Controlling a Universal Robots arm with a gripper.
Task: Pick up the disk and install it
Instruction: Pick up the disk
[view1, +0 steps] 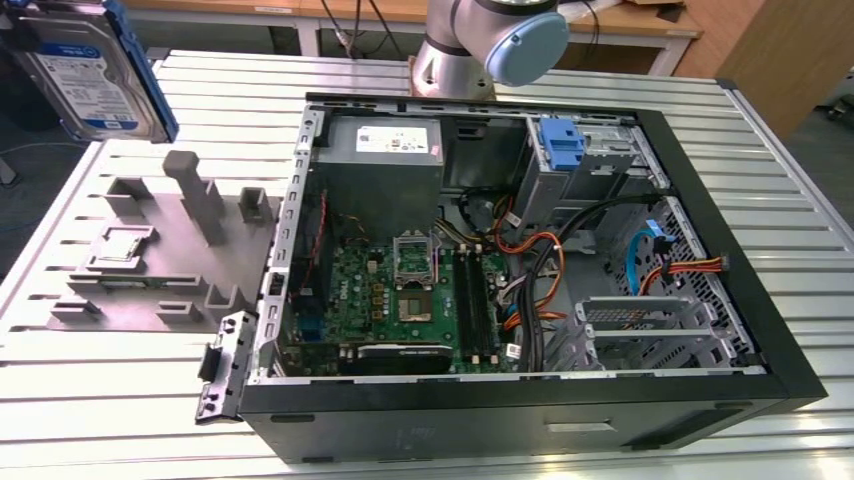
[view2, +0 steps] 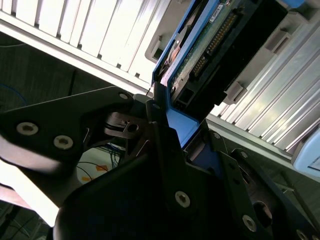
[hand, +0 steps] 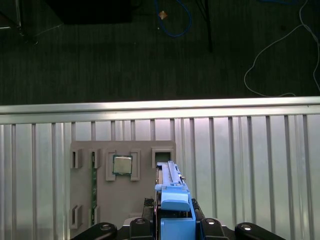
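Well below the tool (hand: 175, 226) lies the slatted desk (view1: 120, 400), with the open computer case (view1: 534, 420) off to one side and the grey parts holder (hand: 145, 195) directly beneath. The tool is clamped on the disk (view1: 83, 70) by its blue rails and holds it clear of the desk. A firm, steady grip probably matters most while carrying.

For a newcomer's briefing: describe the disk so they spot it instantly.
Toward the exterior view's left of the open computer case lies a grey fixture tray. Above its far end hangs the disk: the only slab with a blue-and-white label and blue rail.
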